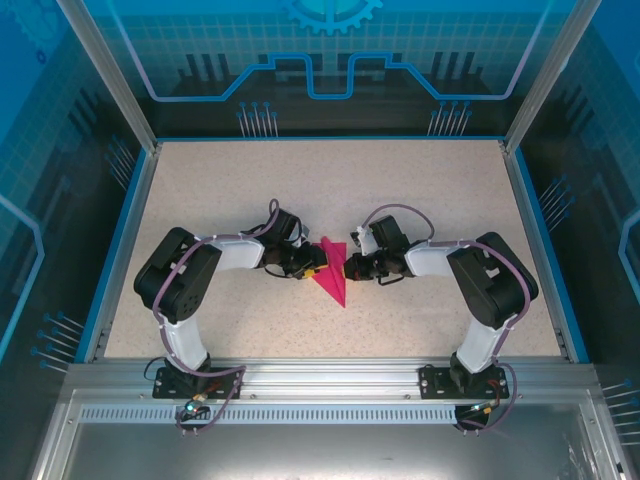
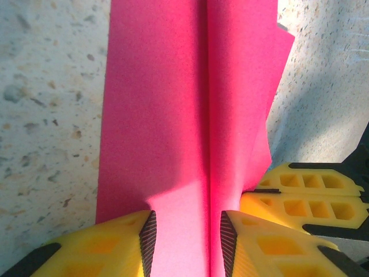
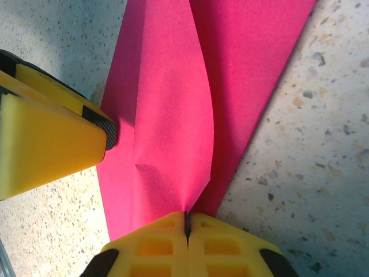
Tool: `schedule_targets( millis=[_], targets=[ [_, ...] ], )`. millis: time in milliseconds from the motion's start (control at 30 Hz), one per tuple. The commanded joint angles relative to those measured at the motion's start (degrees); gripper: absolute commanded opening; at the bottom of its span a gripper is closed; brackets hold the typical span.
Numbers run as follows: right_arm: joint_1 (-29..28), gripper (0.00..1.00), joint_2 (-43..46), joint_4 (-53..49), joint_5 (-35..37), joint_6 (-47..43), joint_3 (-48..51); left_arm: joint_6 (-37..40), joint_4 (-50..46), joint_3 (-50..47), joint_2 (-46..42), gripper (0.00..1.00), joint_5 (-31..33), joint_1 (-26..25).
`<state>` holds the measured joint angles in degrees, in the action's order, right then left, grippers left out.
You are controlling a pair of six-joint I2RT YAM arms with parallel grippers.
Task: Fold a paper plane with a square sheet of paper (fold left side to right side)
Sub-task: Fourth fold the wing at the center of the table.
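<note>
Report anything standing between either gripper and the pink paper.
Nothing visible does. The left gripper rests on the pink paper, jaws apart either side of its crease; the right gripper is shut on a raised flap.

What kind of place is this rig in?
Probably an enclosed robot work cell: blue printed wall panels, aluminium frame posts, and the left arm and right arm bolted at the speckled table's edge.
</note>
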<state>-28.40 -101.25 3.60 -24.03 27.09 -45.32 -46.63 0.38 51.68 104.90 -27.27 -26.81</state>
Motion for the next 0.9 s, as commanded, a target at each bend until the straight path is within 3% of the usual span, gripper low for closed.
schedule_targets(
  millis=[0, 867],
  targets=[
    [1.1, 0.00, -0.3, -1.9, 1.2, -1.1, -1.1, -0.1, -1.8, -0.2, 2.0, 0.38, 1.1, -0.4],
    [1.0, 0.00, -3.8, -6.8, 1.7, -1.8, -3.3, 1.0, -3.7, 1.0, -0.7, 0.38, 1.0, -0.4]
  ],
)
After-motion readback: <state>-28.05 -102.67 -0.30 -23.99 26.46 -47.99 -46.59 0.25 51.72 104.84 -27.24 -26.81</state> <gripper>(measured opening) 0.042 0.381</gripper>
